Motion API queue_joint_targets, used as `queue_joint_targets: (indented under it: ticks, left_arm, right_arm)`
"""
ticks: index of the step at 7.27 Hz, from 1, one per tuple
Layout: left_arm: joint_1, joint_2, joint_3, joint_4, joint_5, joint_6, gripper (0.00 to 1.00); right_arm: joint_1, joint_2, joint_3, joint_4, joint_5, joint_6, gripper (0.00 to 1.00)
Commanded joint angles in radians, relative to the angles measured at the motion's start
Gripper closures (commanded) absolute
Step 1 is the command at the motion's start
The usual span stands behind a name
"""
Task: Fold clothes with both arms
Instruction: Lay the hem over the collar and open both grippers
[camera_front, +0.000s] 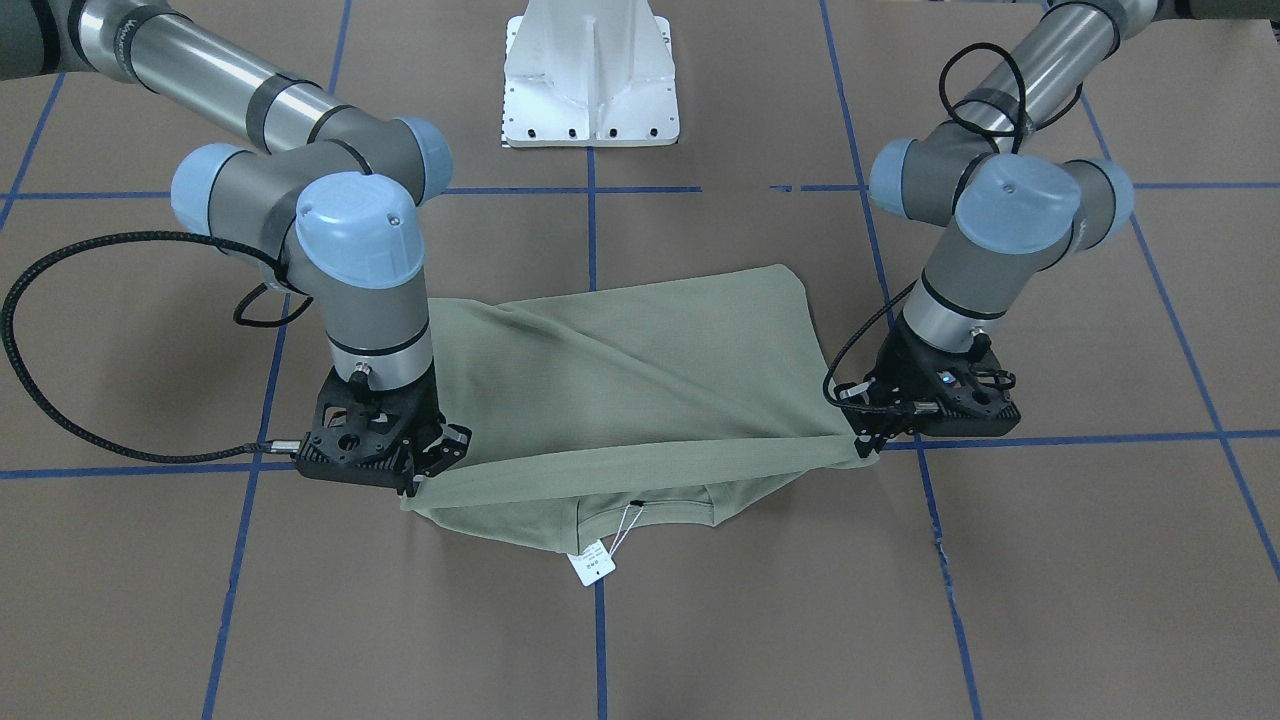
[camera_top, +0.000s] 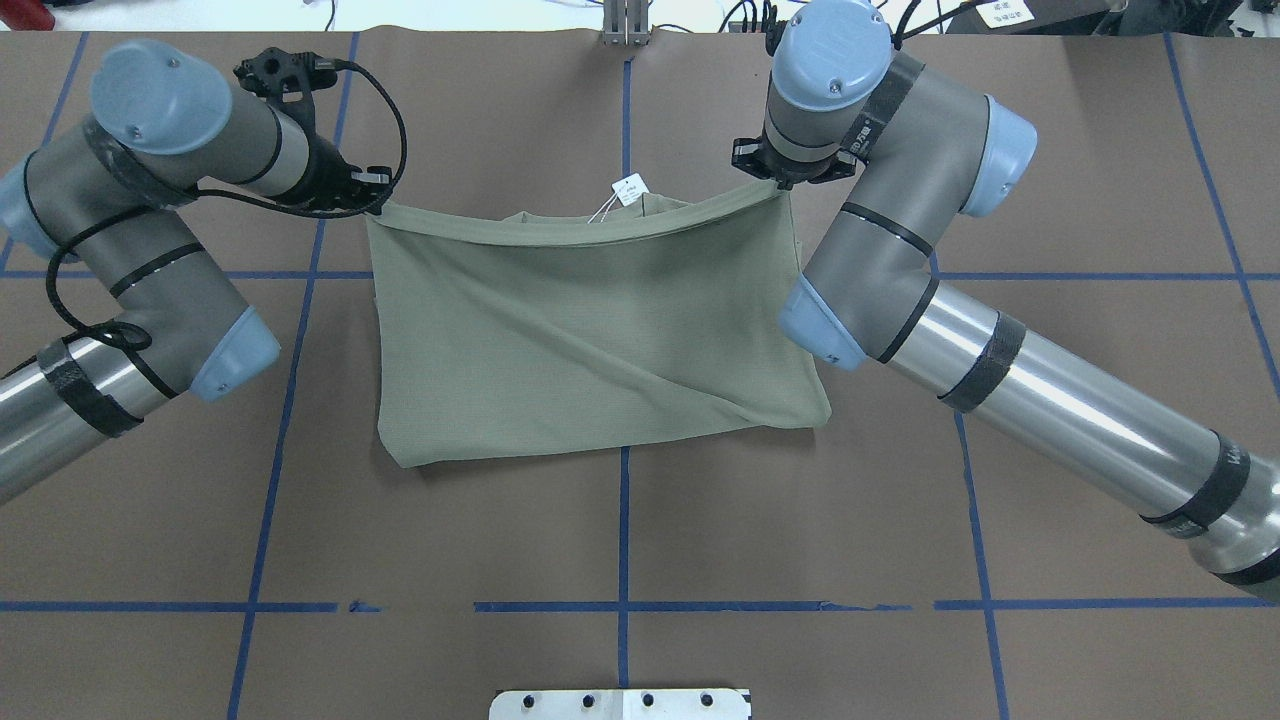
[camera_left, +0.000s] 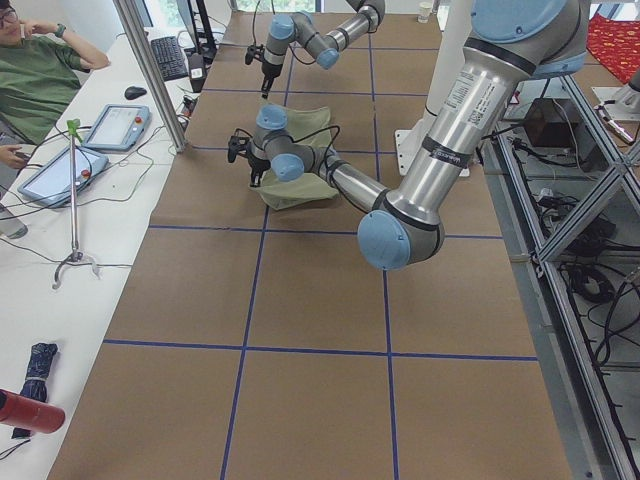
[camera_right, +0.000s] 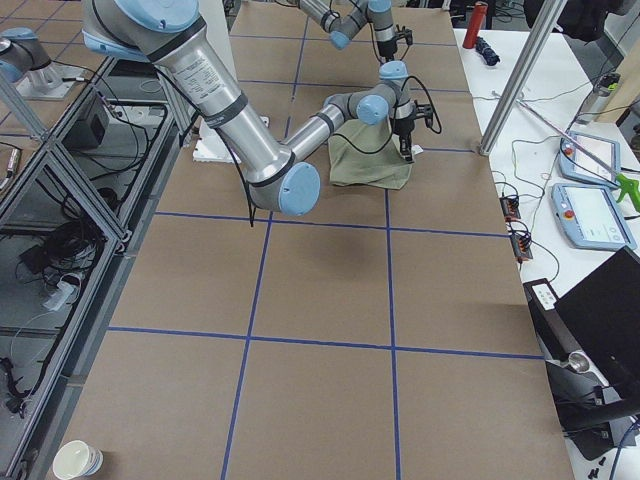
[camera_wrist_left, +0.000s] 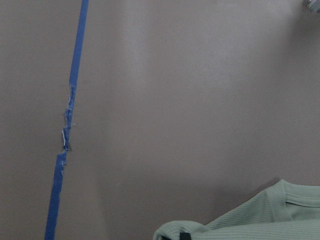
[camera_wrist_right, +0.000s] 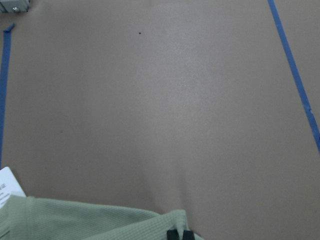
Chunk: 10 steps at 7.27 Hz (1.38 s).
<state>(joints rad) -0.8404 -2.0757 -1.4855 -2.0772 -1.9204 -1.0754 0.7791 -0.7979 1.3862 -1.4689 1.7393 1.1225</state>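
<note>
Left gripper and right gripper each pinch the shirt over my brown table, blue tape beneath them, a desk beyond.

Collar partly under shirt fold

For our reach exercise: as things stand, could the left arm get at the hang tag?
Probably not: the left gripper is shut on the shirt, stretched across to the right gripper. The hang tag itself lies uncovered.
</note>
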Motion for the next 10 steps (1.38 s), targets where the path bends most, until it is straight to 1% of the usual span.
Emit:
queue_joint_targets:
  ticks: [1,2,3,4,5,6,8,9,10]
  left_arm:
    - [0.043,0.002,0.024,-0.021,0.003,-0.001,1.0]
    - [0.049,0.0,0.024,-0.021,0.001,0.0,1.0]
    - [0.049,0.002,0.019,-0.023,0.0,0.002,1.0]
    - [0.047,0.005,0.005,-0.023,-0.006,0.017,0.26]
    - [0.046,0.009,-0.046,-0.02,-0.011,0.055,0.0]
    - [0.052,0.07,-0.144,-0.014,-0.035,0.046,0.0]
    - [0.102,0.242,-0.359,-0.021,-0.048,0.014,0.0]
    - [0.147,0.274,-0.401,-0.033,-0.032,-0.114,0.0]
    - [0.217,0.284,-0.4,-0.082,0.021,-0.232,0.01]
  right_arm:
    - [0.008,0.011,-0.077,0.039,-0.007,-0.027,1.0]
    - [0.002,0.009,-0.097,0.067,-0.009,-0.027,1.0]
    - [0.002,0.009,-0.11,0.07,-0.009,-0.02,0.67]
    - [-0.003,0.008,-0.108,0.071,-0.007,-0.026,0.01]
    - [0.005,0.011,-0.096,0.071,0.002,-0.039,0.0]
    - [0.018,0.005,-0.069,0.071,0.018,-0.071,0.0]
    - [0.023,0.002,-0.052,0.073,0.023,-0.079,0.0]
    - [0.023,0.002,-0.05,0.075,0.022,-0.079,0.0]
    - [0.023,-0.004,-0.05,0.075,0.023,-0.079,0.0]
